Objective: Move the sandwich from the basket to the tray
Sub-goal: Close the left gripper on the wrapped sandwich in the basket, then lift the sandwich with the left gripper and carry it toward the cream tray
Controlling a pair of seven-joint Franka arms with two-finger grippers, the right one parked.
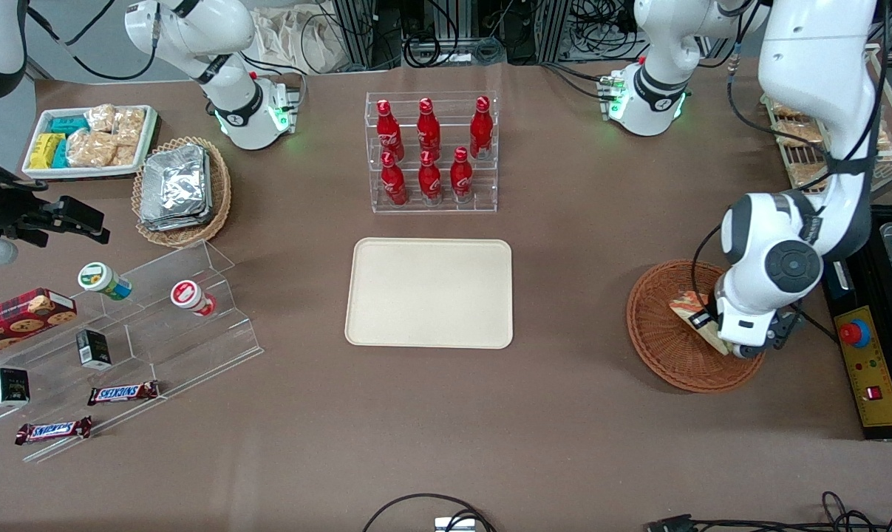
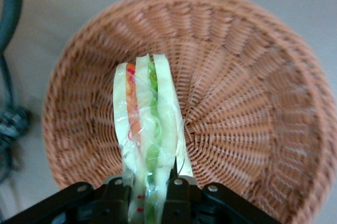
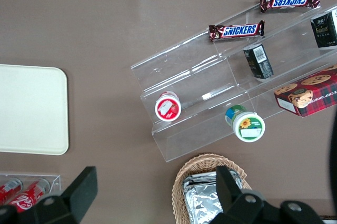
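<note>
From the front, we are seeing the working arm bending down over the basket (image 1: 671,347), which is sitting on the brown tabletop (image 1: 564,414) toward the working arm's end, well apart from the tray (image 1: 430,292). The gripper (image 1: 741,341) is hanging low inside the basket, and the sandwich (image 1: 691,309) is showing partly under the arm's wrist, still within the basket's rim. The tray is lying flat at the middle of the tabletop, nearer to the front camera than the clear rack of red bottles (image 1: 431,151).

In the left wrist view, we are looking straight down the gripper (image 2: 148,190) into the woven basket (image 2: 247,92). The sandwich (image 2: 148,129) is standing on edge, its pale bread slices and its orange and green filling running away from the gripper. The black fingers (image 2: 176,195) are pinching its near end from both sides.

In the right wrist view, we are seeing a corner of the tray (image 3: 31,109), a clear stepped stand (image 3: 210,92) carrying snack bars, small boxes and two cups, and a lighter wicker basket of foil packets (image 3: 202,195) beside that stand.
</note>
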